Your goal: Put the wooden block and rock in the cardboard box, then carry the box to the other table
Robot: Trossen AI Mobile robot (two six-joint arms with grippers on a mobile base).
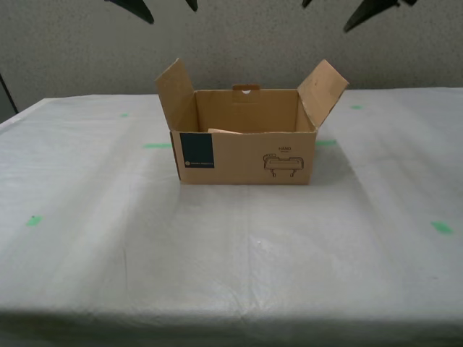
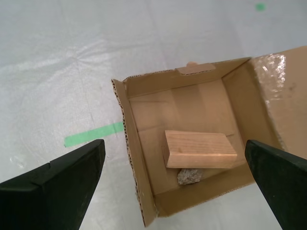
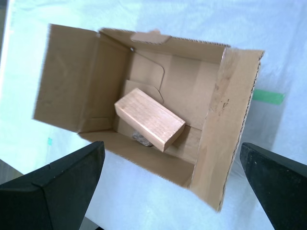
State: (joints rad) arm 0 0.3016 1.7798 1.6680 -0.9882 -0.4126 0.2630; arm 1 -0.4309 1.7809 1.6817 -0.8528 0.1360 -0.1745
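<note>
The cardboard box (image 1: 246, 155) stands open on the cloth-covered table (image 1: 231, 267), its navy label and line drawing facing the exterior camera. Inside lies the wooden block (image 2: 201, 148) (image 3: 149, 118), resting partly on the rock (image 2: 188, 176) (image 3: 140, 139), which peeks out from under it. In the exterior view the box's front wall hides the rock and all but the top edge of the block. My second gripper (image 2: 174, 143) and my first gripper (image 3: 172, 144) hover well above the box, each open and holding nothing. In the exterior view only dark fingertips (image 1: 134, 7) (image 1: 369, 11) show at the top edge.
The wrinkled white-grey cloth carries small green tape marks (image 1: 155, 145) (image 1: 441, 228) (image 1: 33, 220). A longer green strip (image 2: 93, 134) lies beside the box. Both side flaps (image 1: 176, 94) (image 1: 323, 90) stick up and outward. A grey wall runs behind the table.
</note>
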